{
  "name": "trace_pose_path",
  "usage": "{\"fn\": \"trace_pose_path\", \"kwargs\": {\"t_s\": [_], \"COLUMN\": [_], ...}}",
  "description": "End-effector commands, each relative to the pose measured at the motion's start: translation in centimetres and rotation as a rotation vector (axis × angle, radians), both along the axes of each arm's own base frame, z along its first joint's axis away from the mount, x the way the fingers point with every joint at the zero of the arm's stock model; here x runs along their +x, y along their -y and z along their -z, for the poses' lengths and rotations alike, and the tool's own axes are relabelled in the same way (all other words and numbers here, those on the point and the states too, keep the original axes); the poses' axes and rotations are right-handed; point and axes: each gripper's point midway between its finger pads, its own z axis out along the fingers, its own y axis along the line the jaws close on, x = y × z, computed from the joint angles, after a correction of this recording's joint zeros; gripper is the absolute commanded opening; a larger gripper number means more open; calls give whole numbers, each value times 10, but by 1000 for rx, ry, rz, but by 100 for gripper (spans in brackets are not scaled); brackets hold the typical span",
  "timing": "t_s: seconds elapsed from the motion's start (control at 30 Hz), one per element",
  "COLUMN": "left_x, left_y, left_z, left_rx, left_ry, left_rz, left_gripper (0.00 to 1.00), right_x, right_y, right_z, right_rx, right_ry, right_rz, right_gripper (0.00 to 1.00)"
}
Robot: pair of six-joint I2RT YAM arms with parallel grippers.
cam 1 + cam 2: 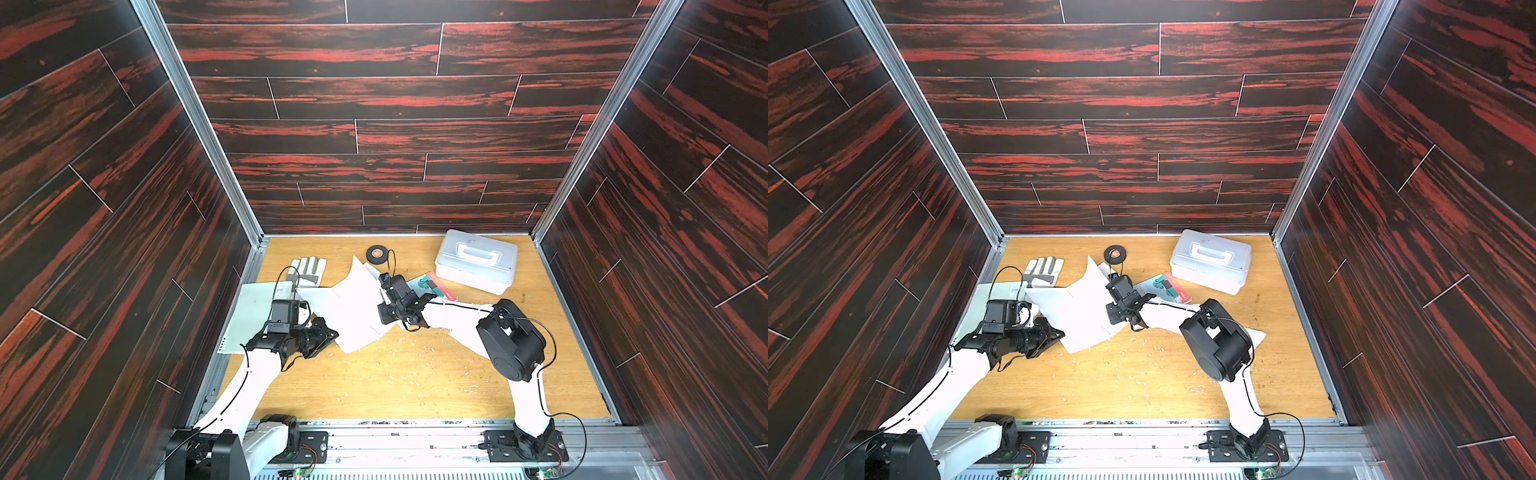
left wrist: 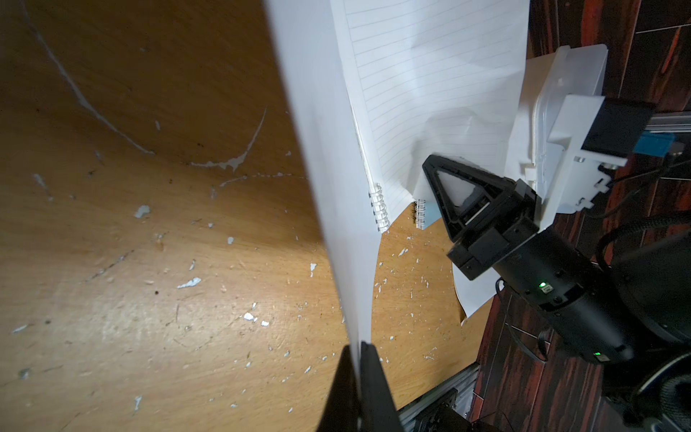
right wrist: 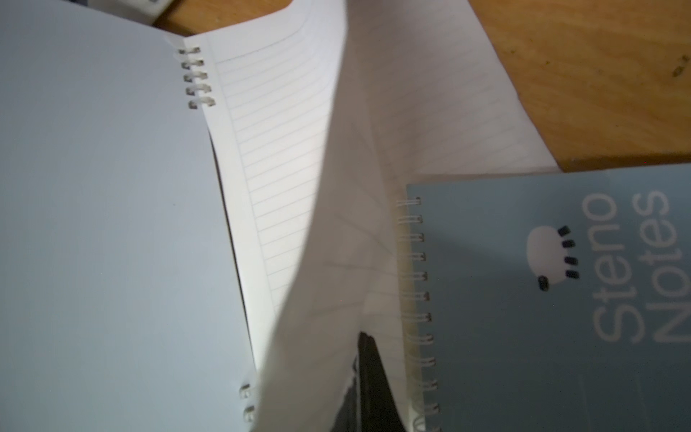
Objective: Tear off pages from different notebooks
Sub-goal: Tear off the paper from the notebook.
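— Which step is the robot on?
— Gripping to tear. On the counter (image 1: 415, 386) the open notebook (image 1: 353, 307) lies between both tools. The left tool (image 2: 359, 349) is clamped tight on its white outer leaf (image 2: 318, 149).
— And the page?
— The lined page (image 3: 325, 224) is pinched in the closed right tool (image 2: 428, 170), near the spiral binding (image 2: 379, 209). The next move is likely a firm pull away from it.

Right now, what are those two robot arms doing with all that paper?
They are working on an open spiral notebook on the table. The left gripper is shut on the notebook's blank outer sheet, holding it. The right gripper is shut on a lined page, which stands lifted and bowed. Paper crumbs lie on the table.
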Motion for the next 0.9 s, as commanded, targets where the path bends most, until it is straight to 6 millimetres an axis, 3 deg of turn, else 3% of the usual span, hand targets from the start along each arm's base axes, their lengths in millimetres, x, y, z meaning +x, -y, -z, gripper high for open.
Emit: {"fn": "trace_pose_path", "kwargs": {"t_s": [0.0, 0.2, 0.43, 0.87], "left_x": [1, -6, -10, -24], "left_y": [-9, -36, -36, -23], "left_z": [0, 23, 31, 40], "left_rx": [56, 233, 241, 156], "left_ry": [0, -92, -111, -108], "left_rz": [-22, -73, -54, -82], "left_gripper": [0, 0, 0, 0], "right_x": [-8, -32, -69, -76], "right_y": [-5, -7, -30, -90], "right_z": [-20, -60, -77, -96], "right_rx": [61, 150, 276, 484], "right_ry": [2, -31, -204, -460], "right_rz": [-46, -111, -266, -382], "right_gripper": [0, 0, 0, 0]}}
